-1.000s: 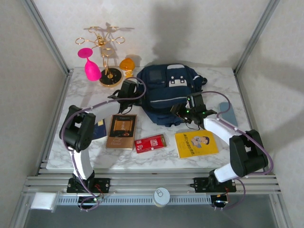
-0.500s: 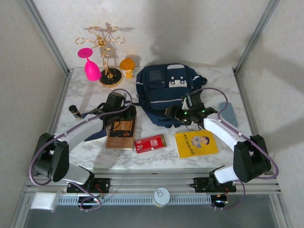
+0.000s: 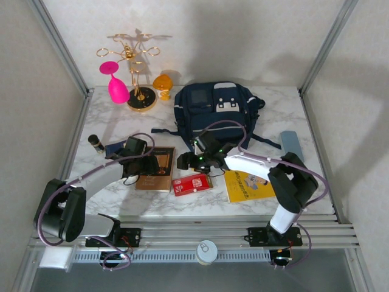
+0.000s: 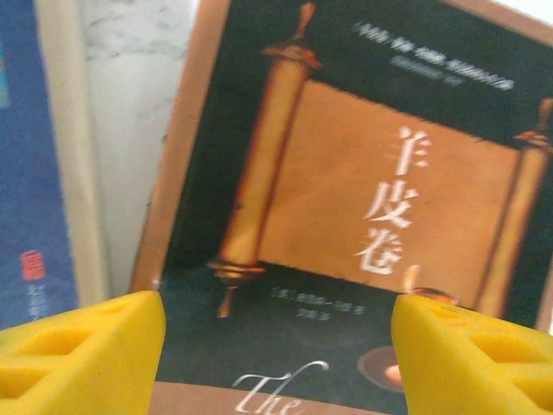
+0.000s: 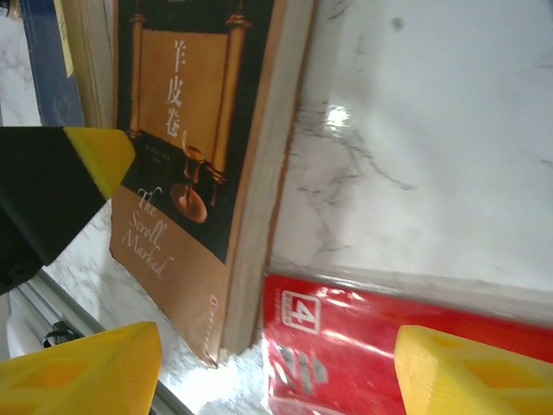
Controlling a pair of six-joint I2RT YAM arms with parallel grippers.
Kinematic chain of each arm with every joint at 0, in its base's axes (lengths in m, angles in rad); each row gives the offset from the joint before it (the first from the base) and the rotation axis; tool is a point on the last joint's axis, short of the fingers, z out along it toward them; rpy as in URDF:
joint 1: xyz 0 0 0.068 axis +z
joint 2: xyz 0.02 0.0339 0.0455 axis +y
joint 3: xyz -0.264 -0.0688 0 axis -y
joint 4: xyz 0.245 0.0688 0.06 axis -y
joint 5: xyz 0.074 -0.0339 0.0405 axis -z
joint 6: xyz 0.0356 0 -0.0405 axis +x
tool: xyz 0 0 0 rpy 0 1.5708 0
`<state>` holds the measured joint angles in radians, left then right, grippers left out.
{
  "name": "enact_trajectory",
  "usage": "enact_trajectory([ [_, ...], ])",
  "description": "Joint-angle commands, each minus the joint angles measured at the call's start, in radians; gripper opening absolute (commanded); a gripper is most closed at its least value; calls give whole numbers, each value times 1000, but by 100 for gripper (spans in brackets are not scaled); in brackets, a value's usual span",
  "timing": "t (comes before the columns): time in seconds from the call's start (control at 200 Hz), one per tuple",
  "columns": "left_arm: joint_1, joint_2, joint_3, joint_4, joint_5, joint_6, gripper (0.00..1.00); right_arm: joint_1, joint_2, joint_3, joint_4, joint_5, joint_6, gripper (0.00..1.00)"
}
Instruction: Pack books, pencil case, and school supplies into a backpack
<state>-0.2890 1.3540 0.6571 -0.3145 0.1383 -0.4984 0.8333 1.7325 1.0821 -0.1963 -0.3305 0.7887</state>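
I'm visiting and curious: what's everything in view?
backpack: 1, navy, back centre
brown book: 1, brown, front left
yellow book: 1, yellow, front right
red box: 1, red, between books
booklet: 1, navy, left side
pencil case: 1, grey-blue, right edge
cylinder: 1, black, left edge
goblet: 1, pink, back left
rack: 1, gold, back left
cup: 1, orange, beside rack
left gripper: 1, yellow pads, over brown book
right gripper: 1, yellow pads, near red box

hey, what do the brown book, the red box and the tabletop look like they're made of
Brown book: paper with a thin card cover, slightly glossy; the pale page edges show along its side in the right wrist view. Red box: probably glossy card or film wrap, given the white glare streaks. Tabletop: polished, marble-patterned, with grey veins and a sharp light spot; it could be stone or laminate.
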Motion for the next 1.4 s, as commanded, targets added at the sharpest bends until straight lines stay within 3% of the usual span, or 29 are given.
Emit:
enact_trajectory([
  [0.0,22,-19,-27,-2,15,-2,69,31,57,68,47,-6,32,69],
  [0.27,27,-17,-34,-45,-104,-58,69,70,182,154,54,6,63,63],
  [0.426,24,-27,-95,15,-27,-118,67,77,246,210,43,16,86,66],
  [0.746,2,-18,-129,25,2,-159,64,89,370,372,-56,19,83,68],
  [0.936,-5,-35,-132,14,-30,-178,63,89,359,399,-93,27,75,66],
  [1.232,-16,-17,-154,35,-39,-196,63,89,289,413,-51,-72,118,60],
  [1.397,-18,-10,-154,39,-39,-198,63,85,283,406,-54,-76,124,50],
])
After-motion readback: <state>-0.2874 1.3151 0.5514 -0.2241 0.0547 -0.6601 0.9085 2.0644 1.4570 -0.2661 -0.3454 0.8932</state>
